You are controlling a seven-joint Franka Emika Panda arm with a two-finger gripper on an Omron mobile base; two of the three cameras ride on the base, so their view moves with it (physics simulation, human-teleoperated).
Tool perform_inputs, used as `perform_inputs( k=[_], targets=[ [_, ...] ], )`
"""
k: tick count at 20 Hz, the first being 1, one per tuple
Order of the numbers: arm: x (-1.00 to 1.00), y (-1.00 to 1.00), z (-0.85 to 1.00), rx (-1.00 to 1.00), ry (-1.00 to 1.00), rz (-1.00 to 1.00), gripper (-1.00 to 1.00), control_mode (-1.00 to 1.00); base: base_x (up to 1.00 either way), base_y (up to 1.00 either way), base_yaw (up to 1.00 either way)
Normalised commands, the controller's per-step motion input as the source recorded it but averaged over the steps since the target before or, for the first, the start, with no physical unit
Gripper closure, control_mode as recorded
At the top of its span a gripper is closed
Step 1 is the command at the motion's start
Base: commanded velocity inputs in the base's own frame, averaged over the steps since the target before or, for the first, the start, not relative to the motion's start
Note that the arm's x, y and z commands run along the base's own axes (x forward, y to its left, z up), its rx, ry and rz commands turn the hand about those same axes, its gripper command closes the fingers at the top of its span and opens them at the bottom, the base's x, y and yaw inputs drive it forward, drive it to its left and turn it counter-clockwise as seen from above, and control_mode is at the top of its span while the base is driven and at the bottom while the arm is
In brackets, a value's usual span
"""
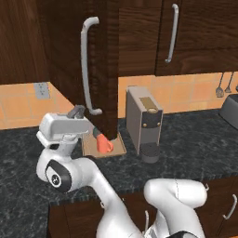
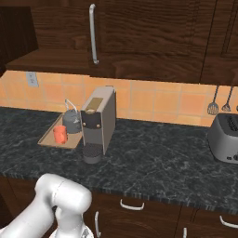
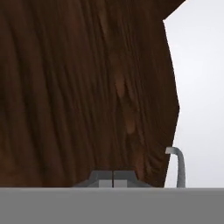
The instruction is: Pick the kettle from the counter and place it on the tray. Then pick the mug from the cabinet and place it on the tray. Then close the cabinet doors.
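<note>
Gripper (image 1: 78, 112), jaws shut on nothing, sits at left centre of the left base view, against the open door (image 1: 93, 60). Right of it, low in the middle, the mug (image 1: 105, 144) stands on the tray (image 1: 117, 149); the kettle (image 2: 72, 122) shares it. Judging by this, closing is the step: push steadily on the door's flat face, clear of the handle (image 1: 86, 65).

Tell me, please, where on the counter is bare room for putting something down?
The counter is bare between the coffee machine and the toaster. It is crowded at the tray, which holds the mug and kettle.
</note>
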Motion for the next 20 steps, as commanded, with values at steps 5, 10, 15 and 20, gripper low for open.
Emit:
perform_inputs(
  k=[5,10,15,20],
  targets=[
    [0.03,-1.00,0.29,0.03,0.49,0.00,1.00,-1.00,0.00,0.00,0.00],
    [0.33,-0.97,0.19,0.00,0.69,0.00,1.00,-1.00,0.00,0.00,0.00],
    [0.61,-0.88,0.15,0.00,0.75,0.00,1.00,-1.00,0.00,0.00,0.00],
    [0.95,-0.46,0.12,0.00,0.80,0.04,1.00,-1.00,0.00,0.00,0.00]
  ],
)
